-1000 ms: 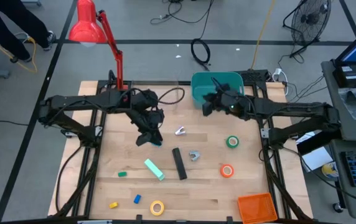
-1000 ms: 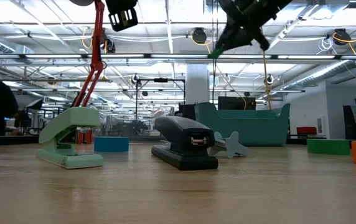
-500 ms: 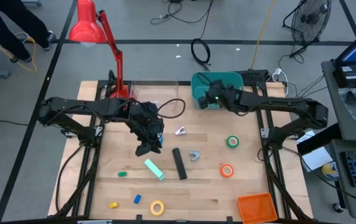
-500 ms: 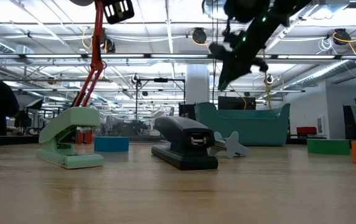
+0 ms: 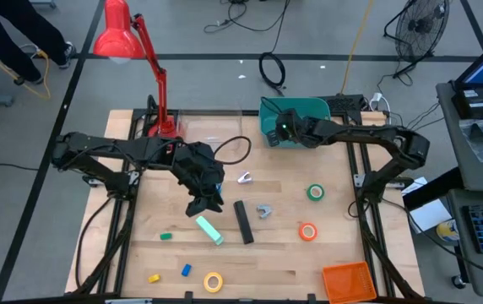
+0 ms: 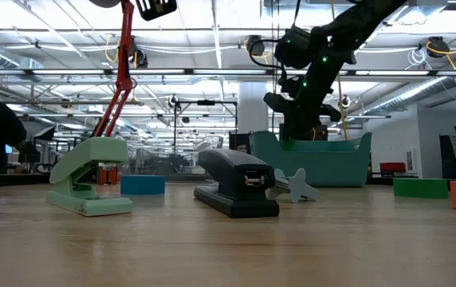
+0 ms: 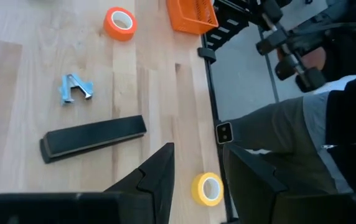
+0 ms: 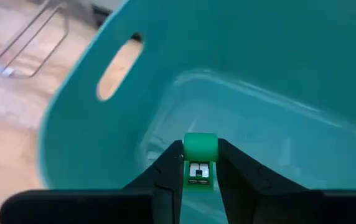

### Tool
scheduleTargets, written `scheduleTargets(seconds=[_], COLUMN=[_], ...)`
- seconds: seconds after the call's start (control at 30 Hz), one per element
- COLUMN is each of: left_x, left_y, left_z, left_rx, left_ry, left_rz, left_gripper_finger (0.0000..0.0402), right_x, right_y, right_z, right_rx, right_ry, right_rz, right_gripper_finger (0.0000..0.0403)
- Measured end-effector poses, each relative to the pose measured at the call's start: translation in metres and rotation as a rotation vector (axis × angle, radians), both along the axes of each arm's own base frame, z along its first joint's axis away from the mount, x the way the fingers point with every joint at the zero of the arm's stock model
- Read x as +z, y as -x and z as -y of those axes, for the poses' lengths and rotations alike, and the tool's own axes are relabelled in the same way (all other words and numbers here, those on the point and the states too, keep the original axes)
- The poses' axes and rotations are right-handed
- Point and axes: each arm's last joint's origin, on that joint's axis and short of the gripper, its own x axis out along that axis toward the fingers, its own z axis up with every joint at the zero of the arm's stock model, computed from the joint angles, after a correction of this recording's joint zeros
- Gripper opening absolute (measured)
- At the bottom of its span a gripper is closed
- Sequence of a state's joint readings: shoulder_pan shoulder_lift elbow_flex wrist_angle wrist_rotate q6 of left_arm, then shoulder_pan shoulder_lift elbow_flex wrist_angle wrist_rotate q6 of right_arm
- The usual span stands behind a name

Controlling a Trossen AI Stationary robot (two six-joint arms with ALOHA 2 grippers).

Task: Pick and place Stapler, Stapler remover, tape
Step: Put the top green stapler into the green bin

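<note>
My right gripper (image 8: pixel 200 147) is shut on a small green object (image 8: pixel 200 157) with a metal face. It hangs inside the teal bin (image 5: pixel 301 114) at the table's far edge and also shows in the low view (image 6: pixel 292 131). My left gripper (image 5: pixel 201 205) hovers open over mid-table, just far-left of the black stapler (image 5: pixel 242 221), which lies flat. The blue-grey staple remover (image 5: pixel 263 211) lies right of the stapler. Green tape (image 5: pixel 315 192), orange tape (image 5: pixel 308 231) and yellow tape (image 5: pixel 214 282) lie flat. The blue tape (image 6: pixel 143 184) shows in the low view and, partly hidden by my left gripper, in the high view. My right gripper pinches the small green object between its two fingers, one on each side face (image 8: pixel 187 155). Its rounded end and metal face stick out past the fingertips. The fingers point down into the bin, and the object is lifted clear above the bin floor.
A mint-green stapler (image 5: pixel 208 229) lies beside my left gripper. A silver staple remover (image 5: pixel 244 178) lies mid-table, small coloured blocks (image 5: pixel 186 271) lie near the near edge, and an orange basket (image 5: pixel 346 281) sits at the near right corner. A red lamp (image 5: pixel 159 84) stands at the far left.
My right gripper has swung toward the table's far edge, tipped downward and come down into the teal bin, still shut on the green object. My left gripper has drifted a little toward the near edge, still open.
</note>
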State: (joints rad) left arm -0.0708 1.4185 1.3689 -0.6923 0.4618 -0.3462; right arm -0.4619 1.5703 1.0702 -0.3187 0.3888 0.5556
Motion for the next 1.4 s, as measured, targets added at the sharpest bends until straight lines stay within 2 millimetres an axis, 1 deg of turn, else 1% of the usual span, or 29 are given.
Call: scheduleTargets(seconds=[0.1, 0.2, 0.3, 0.37, 0.47, 0.67, 0.93, 1.1, 1.23, 1.4], left_x=[0.0, 0.0, 0.0, 0.0, 0.0, 0.0, 0.0, 0.0, 0.0, 0.0], left_y=[0.0, 0.0, -0.001, -0.001, -0.001, -0.001, -0.001, 0.0, -0.001, -0.001], left_z=[0.001, 0.002, 0.002, 0.002, 0.002, 0.002, 0.002, 0.002, 0.002, 0.001], left_rx=[0.009, 0.025, 0.031, 0.035, 0.039, 0.04, 0.038, 0.033, 0.028, 0.023], left_ry=[0.002, 0.006, 0.014, 0.018, 0.023, 0.024, 0.022, 0.017, 0.011, 0.005], left_rz=[-0.005, -0.009, -0.011, -0.014, -0.018, -0.019, -0.019, -0.015, -0.011, -0.006], left_gripper_finger=[0.0141, 0.0141, 0.0141, 0.0141, 0.0141, 0.0141, 0.0141, 0.0141, 0.0141, 0.0141], right_x=[0.001, -0.001, -0.003, -0.008, -0.021, -0.039, -0.052, -0.058, -0.061, -0.059], right_y=[0.003, 0.002, 0.005, 0.001, 0.0, -0.007, -0.013, -0.015, -0.014, -0.014], right_z=[0.008, 0.017, 0.023, 0.027, 0.027, 0.03, 0.032, 0.03, 0.028, 0.027], right_rx=[-0.028, -0.045, -0.049, -0.052, -0.044, -0.049, -0.063, -0.055, -0.04, 0.003], right_ry=[0.007, 0.026, 0.004, -0.008, -0.037, -0.059, -0.086, -0.096, -0.109, -0.114], right_rz=[0.011, 0.04, 0.051, 0.067, 0.016, -0.01, 0.005, -0.014, -0.039, -0.048], right_gripper_finger=[0.0069, 0.007, 0.0067, 0.0067, 0.007, 0.0067, 0.0071, 0.0073, 0.0074, 0.0077])
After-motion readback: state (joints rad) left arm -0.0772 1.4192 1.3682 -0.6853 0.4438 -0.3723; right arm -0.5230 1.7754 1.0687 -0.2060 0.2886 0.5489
